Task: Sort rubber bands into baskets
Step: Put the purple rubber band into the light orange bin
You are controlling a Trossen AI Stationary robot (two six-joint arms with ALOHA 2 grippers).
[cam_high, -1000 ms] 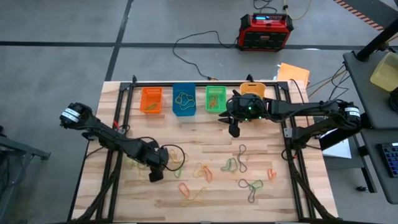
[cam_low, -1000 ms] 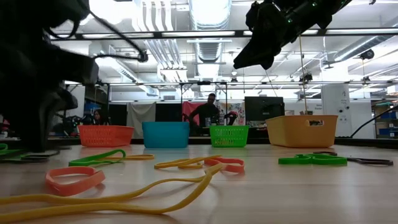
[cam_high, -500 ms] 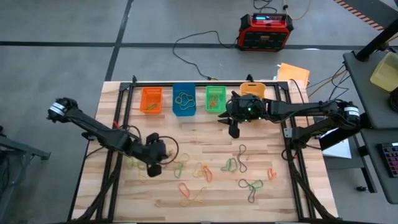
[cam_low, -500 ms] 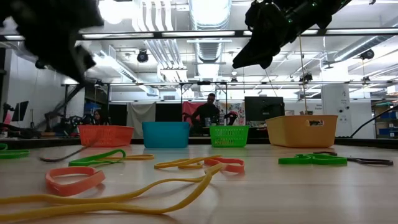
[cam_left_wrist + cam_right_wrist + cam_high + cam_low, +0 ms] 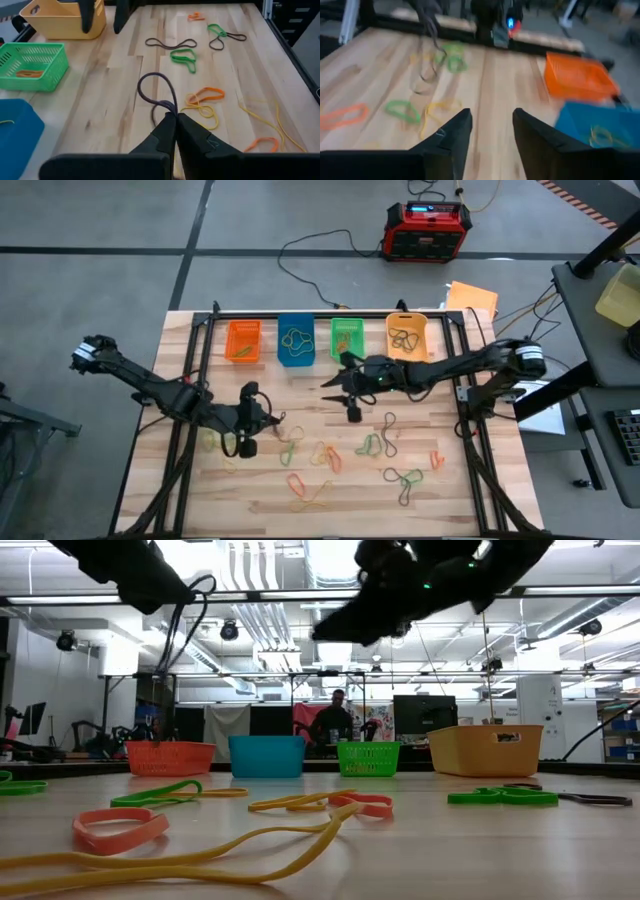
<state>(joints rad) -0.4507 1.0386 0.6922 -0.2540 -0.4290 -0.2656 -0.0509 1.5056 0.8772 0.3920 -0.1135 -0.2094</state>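
Nearest the front edge of the table [image 5: 450,505]: loose rubber bands [image 5: 310,480] in orange, yellow, green and black, scattered flat on the wood, some overlapping.

Left gripper [image 5: 174,121]: raised over the left-centre of the table, fingers pressed together on a black rubber band [image 5: 159,90]. Band pinched at one end, loop standing free ahead of the fingertips, clear of the wood. Seen from above as a dark loop beside the gripper.

Right gripper [image 5: 352,412]: above the table centre, in front of the baskets, fingers spread, nothing between them.

Along the far edge, left to right: orange basket [image 5: 243,340], blue basket [image 5: 295,341], green basket [image 5: 347,338], yellow-orange basket [image 5: 407,335]. Dark bands visible in the yellow-orange basket, so probably the destination for the held band.

Handling, as judged: very light, thin, limp, stretchy. Prone to snagging on neighbouring bands and to clinging to a pad on release. Best gripped across a single strand at a free end of the loop, away from overlaps; lift straight up before travel.
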